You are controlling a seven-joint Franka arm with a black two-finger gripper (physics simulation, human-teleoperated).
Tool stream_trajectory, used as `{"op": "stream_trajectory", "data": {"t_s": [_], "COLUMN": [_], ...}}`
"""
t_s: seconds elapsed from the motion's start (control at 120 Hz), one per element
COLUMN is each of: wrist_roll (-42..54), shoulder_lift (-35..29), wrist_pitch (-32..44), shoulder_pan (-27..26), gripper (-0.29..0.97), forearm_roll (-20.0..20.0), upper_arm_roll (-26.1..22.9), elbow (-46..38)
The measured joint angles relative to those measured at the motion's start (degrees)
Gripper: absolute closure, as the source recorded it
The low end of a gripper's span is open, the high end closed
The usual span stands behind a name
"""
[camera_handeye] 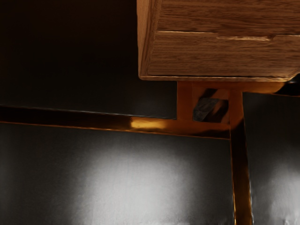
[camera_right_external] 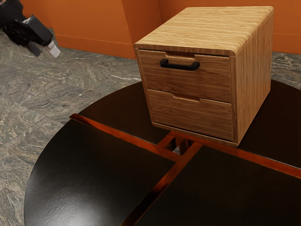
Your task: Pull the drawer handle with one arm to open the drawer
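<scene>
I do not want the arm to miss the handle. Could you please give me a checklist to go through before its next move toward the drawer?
1. Top drawer shut: ok, its front sits flush in the cabinet.
2. Black handle free: ok, nothing touches it.
3. Gripper at the handle: not ok, it hangs far off, at the exterior view's upper left.
4. Way to the handle: ok, nothing stands between them in the exterior view.
5. Cabinet held fast on the table: cannot tell; it stands upright over the orange cross bars.

Wood-grain cabinet [camera_right_external: 244,61], glossy black table [camera_right_external: 94,179]
</scene>
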Motion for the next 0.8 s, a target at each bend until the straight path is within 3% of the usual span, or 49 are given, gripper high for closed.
{"op": "stream_trajectory", "data": {"t_s": [0.067,0.2,0.283,0.475,0.583,0.8], "wrist_roll": [0.8,2.4,9.3,24.6,31.3,42.6], "shoulder_lift": [0.3,0.2,0.1,0.0,-2.7,-0.8], "wrist_pitch": [-0.4,-4.4,-3.1,0.6,6.4,18.3], "shoulder_pan": [-1.0,2.1,3.3,0.3,-0.3,0.6], "gripper": [0.02,0.02,0.02,0.02,0.02,0.02], "forearm_roll": [-0.5,-1.1,-1.0,9.7,13.3,19.0], "upper_arm_roll": [-0.1,-1.8,-5.1,-19.3,-21.3,-23.1], "elbow": [-0.2,0.3,0.2,-6.4,-14.9,-19.0]}}
